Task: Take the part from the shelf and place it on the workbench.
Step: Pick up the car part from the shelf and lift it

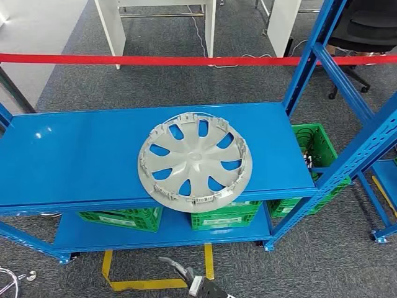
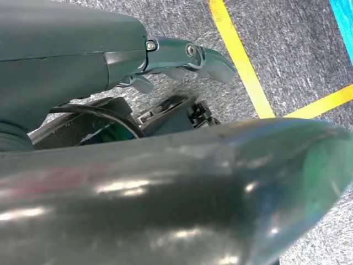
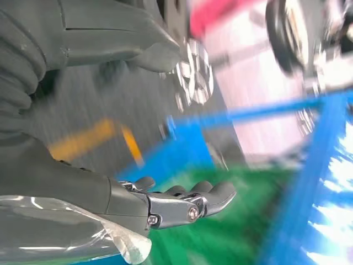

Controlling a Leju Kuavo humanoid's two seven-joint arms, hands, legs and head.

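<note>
1. Green plastic crates [image 1: 123, 218] on the lower blue level: one at left, one in the middle [image 1: 224, 216], a third [image 1: 314, 144] off it, beyond the rack's right end, holding dark and light items too small to identify.
2. Red tape [image 1: 140, 60] stretched straight across the scene, beyond the rack.
3. Yellow floor markings [image 1: 140, 284] on grey carpet [image 1: 154, 87], just in front of the rack; yellow lines also seen in the left wrist view [image 2: 239, 58].
4. White furniture legs [image 1: 110, 28] stand on the carpet past the red tape.
5. Black office chair [image 1: 363, 28] at far right, its wheeled base partly visible.
6. Blue rack section [image 1: 386, 177] at the right edge.
</note>
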